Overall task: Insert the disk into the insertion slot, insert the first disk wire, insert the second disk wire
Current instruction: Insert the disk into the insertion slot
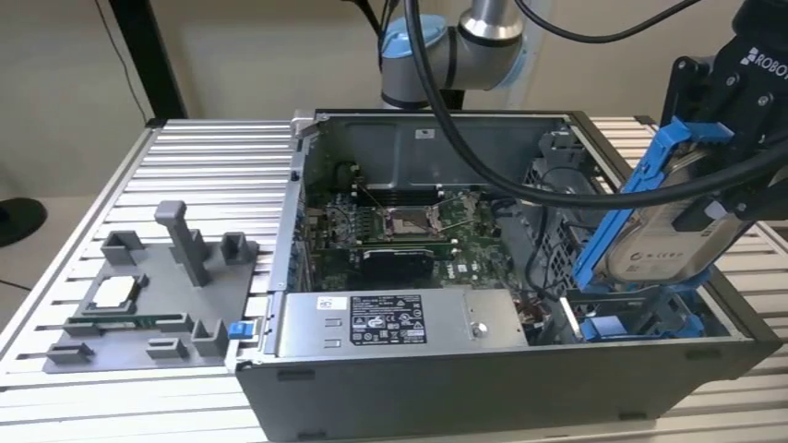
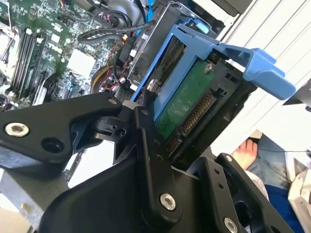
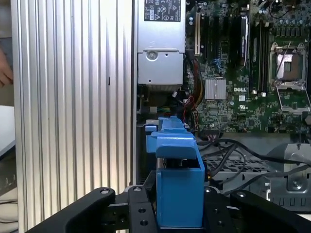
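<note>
The gripper (image 1: 711,189) is clenched on the disk (image 1: 659,245). In the second wrist view its black fingers (image 2: 150,141) press on opposite sides of the blue frame, with the drive's green circuit board (image 2: 187,104) showing between them.

In the exterior view the disk hangs steeply tilted over the end of the open computer case (image 1: 493,392) on the exterior view's right, label side facing the camera. Its lower end is just above the insertion slot (image 1: 622,325) – the bay with blue rails in the case's near corner – and I cannot tell whether the two touch. The disk is not seated.

Thick black cables (image 1: 493,175) sweep down from the robot arm (image 1: 449,55) and cross over the case, passing close to the disk's upper end. More wires (image 1: 542,268) lie inside the case, just beside the bay on the motherboard's side.

The green motherboard (image 1: 407,235) fills the floor of the case, and the grey power supply box (image 1: 382,323) sits along the near wall, next to the slot. The case rests on a ribbed metal table (image 1: 209,166). A grey parts tray (image 1: 136,305) with upright posts lies on the table, right beside the case, on the exterior view's left.

In the second wrist view a person's hand (image 2: 245,150) shows beyond the table edge.
</note>
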Motion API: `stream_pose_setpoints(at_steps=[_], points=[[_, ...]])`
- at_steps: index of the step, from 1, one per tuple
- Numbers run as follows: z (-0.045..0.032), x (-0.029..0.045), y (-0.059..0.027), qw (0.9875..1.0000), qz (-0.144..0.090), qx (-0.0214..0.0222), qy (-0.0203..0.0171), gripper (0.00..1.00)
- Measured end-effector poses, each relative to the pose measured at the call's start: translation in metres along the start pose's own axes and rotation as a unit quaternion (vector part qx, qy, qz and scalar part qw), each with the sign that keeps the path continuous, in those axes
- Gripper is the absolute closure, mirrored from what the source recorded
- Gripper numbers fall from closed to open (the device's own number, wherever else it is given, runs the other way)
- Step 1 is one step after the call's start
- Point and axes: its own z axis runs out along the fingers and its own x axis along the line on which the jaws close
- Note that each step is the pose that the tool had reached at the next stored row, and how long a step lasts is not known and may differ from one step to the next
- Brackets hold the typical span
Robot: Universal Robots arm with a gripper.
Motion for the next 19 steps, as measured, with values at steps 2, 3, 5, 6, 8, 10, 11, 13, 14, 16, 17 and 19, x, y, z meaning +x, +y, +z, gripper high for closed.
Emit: stream_pose_setpoints(at_steps=[2, 3, 5, 6, 8, 10, 11, 13, 14, 16, 17, 19], points=[[0.0002, 0.0000, 0.0000, 1.0000, 0.000, 0.0000, 0.0000, 1.00], [0.0003, 0.0000, 0.0000, 1.0000, 0.000, 0.0000, 0.0000, 1.00], [0.0004, 0.0000, -0.0001, 1.0000, 0.000, 0.0000, 0.0000, 1.00], [0.0007, 0.0000, -0.0001, 1.0000, 0.000, 0.0000, -0.0001, 1.00], [0.0013, 0.0000, -0.0004, 1.0000, 0.000, 0.0000, -0.0001, 1.00], [0.0021, 0.0000, -0.0008, 1.0000, 0.000, 0.0000, 0.0000, 1.00], [0.0026, 0.0000, -0.0009, 1.0000, 0.000, 0.0000, 0.0000, 1.00], [0.0035, 0.0000, -0.0013, 1.0000, 0.000, 0.0000, -0.0001, 1.00], [0.0039, 0.0000, -0.0015, 1.0000, 0.000, 0.0000, 0.0000, 1.00], [0.0048, 0.0000, -0.0018, 1.0000, 0.000, 0.0000, 0.0000, 1.00], [0.0054, 0.0000, -0.0021, 1.0000, 0.001, 0.0000, -0.0001, 1.00], [0.0070, 0.0001, -0.0025, 1.0000, 0.002, 0.0000, -0.0002, 1.00]])
